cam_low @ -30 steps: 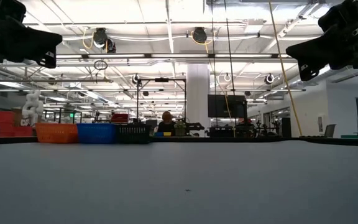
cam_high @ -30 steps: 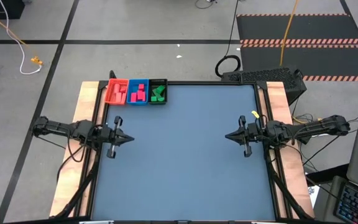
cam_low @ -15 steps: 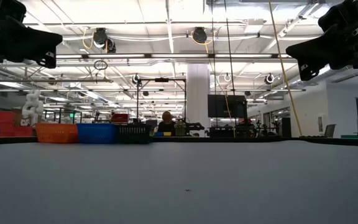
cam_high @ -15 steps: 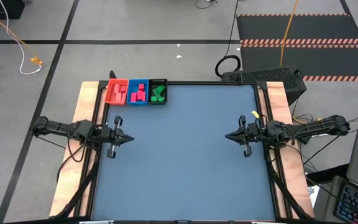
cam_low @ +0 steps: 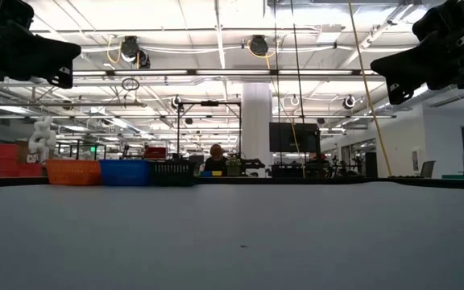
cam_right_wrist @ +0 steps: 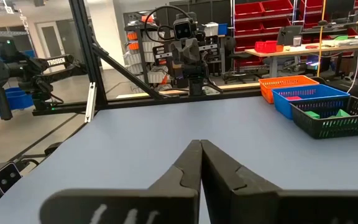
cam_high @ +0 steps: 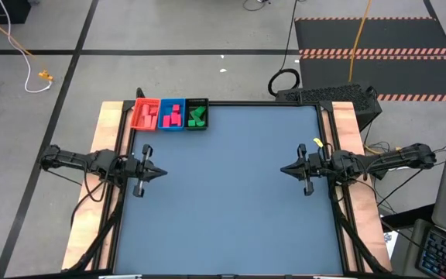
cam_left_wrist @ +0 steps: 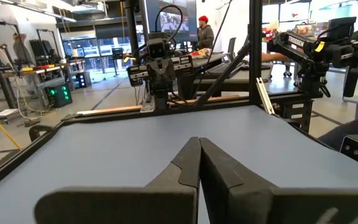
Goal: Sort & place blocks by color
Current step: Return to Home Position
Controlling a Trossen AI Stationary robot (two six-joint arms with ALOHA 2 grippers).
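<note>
Across the high view, the blue-grey tabletop [cam_high: 231, 194] takes up most of the frame, and no loose block shows on its open middle. At its left edge the left arm [cam_high: 91, 161] reaches in level, and at its right edge the right arm [cam_high: 370, 161] mirrors it; the two face each other, well apart. Along the far edge, at the far left corner, three small trays stand side by side and touching, each with its long axis running away from that edge: a red tray [cam_high: 145, 101] outermost, a blue tray [cam_high: 172, 128] in the middle and a black tray [cam_high: 206, 116] innermost.

The left pincer [cam_high: 159, 173] hangs just inside the left edge, drawn together with no gap showing in its wrist view and nothing held. The right pincer [cam_high: 285, 169] hangs just inside the right edge, likewise closed tip to tip and empty.

Smallest of all are the task's pieces: salmon-orange blocks [cam_high: 145, 116] lie in the red tray, pink-red blocks [cam_high: 173, 115] in the blue tray and green blocks [cam_high: 197, 116] in the black tray.

The sorting looks finished, so I judge the move in hand to be parking the arms. The trays lie toward the far edge from the left pincer, much nearer that arm than the right. Neither arm should need to cross them.
</note>
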